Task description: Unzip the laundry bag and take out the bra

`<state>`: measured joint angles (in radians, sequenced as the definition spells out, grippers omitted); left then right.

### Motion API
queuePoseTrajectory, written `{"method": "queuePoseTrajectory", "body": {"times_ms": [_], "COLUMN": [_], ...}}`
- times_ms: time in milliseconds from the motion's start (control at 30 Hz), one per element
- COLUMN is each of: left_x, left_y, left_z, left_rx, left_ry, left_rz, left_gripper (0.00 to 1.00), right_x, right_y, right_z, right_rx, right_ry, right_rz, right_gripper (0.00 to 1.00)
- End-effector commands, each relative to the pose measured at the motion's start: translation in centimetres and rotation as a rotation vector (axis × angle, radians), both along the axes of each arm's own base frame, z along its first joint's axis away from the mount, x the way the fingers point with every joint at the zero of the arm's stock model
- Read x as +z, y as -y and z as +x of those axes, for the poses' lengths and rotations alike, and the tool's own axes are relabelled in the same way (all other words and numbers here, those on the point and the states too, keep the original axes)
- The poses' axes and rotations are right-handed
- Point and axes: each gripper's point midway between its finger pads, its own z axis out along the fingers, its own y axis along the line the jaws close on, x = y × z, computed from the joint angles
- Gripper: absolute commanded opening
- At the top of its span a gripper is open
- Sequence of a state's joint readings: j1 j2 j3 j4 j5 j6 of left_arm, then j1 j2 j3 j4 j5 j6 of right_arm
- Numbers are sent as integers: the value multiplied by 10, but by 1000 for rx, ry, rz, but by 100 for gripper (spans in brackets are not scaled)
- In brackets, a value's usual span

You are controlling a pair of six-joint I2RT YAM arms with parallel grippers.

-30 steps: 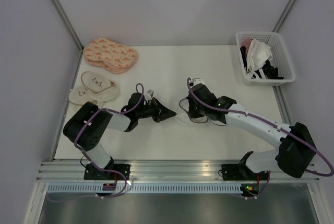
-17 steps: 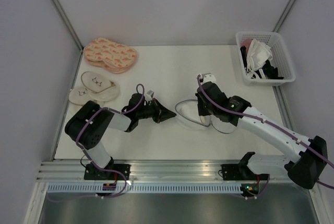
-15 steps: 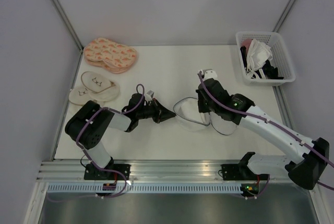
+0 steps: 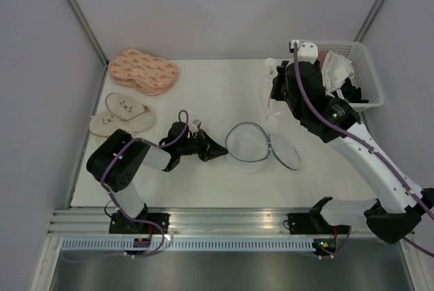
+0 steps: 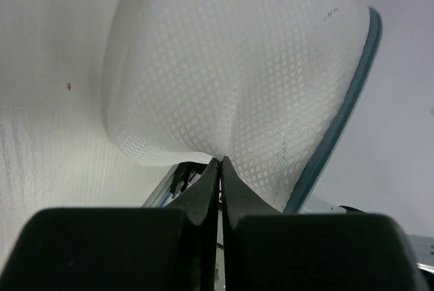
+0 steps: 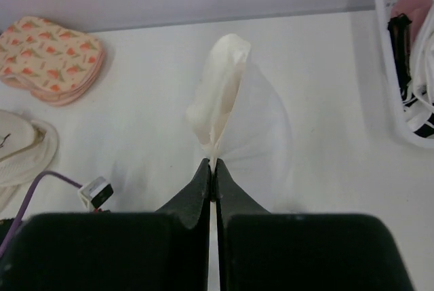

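Bra (image 6: 220, 81): out, aloft far-right by basket (image 4: 342, 44) | right gripper (image 6: 212, 165) closed tight on it | left gripper (image 5: 220, 163) pinched on bag (image 4: 245, 163) mesh, mid-table, zip open | removal nearly done; you next lower and release it.

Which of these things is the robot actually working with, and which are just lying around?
In use: laundry bag, pinched by left gripper; bra, held by right gripper.
Lying about: pink slippers, cream slippers, white basket.
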<state>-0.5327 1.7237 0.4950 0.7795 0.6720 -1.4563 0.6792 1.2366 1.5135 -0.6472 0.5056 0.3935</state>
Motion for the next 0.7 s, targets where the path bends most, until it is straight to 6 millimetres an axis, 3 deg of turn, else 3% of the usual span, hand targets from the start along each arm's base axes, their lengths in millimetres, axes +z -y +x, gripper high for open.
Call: {"method": "queuePoseTrajectory", "body": {"times_ms": [0, 33, 67, 100, 133, 167, 200, 233, 267, 333, 367, 433, 467, 567, 600, 633, 667], "left_x": [12, 13, 14, 14, 15, 16, 17, 17, 17, 18, 18, 18, 19, 20, 20, 20, 20], "left_y": [8, 8, 8, 9, 8, 8, 8, 8, 8, 8, 8, 8, 8, 8, 9, 10, 10], "left_z": [1, 0, -1, -3, -5, -7, -7, -8, -10, -12, -14, -16, -17, -17, -16, -16, -16], "left_rx": [-54, -63, -70, -78, -81, -89, -95, -97, -106, -114, -122, -131, -136, -144, -147, -150, -152], "left_ry": [68, 71, 70, 71, 74, 77, 84, 79, 80, 81, 80, 78, 75, 70, 69, 63, 59], "left_rz": [-33, -37, -40, -42, -45, -46, -49, -49, -51, -55, -58, -60, -63, -62, -62, -60, -58], "left_gripper": [2, 2, 2, 2, 2, 2, 2, 2, 2, 2, 2, 2, 2, 2, 2, 2, 2], "right_x": [21, 22, 23, 30, 24, 24, 26, 18, 15, 0, -6, -22, -25, -46, -45, -64, -63], "right_y": [26, 34, 58, 70, 80, 110, 124, 138, 170, 200, 233, 258, 286, 321, 329, 335, 350], "right_z": [28, 36, 46, 52, 62, 72, 77, 87, 93, 108, 109, 121, 120, 133, 138, 149, 152], "right_rx": [-136, -169, -266, -309, -348, -445, -491, -543, -637, -729, -813, -885, -950, -1006, -1014, -1012, -1027], "right_ry": [63, 65, 69, 79, 66, 67, 73, 56, 53, 24, 13, -10, -5, -34, -33, -76, -75], "right_rz": [9, 6, 0, 9, 4, 7, 16, 11, 30, 42, 55, 74, 80, 73, 71, 67, 80], "right_gripper": [0, 0, 0, 0, 1, 0, 0, 0, 0, 0, 1, 0, 0, 0, 0, 0, 0]}}
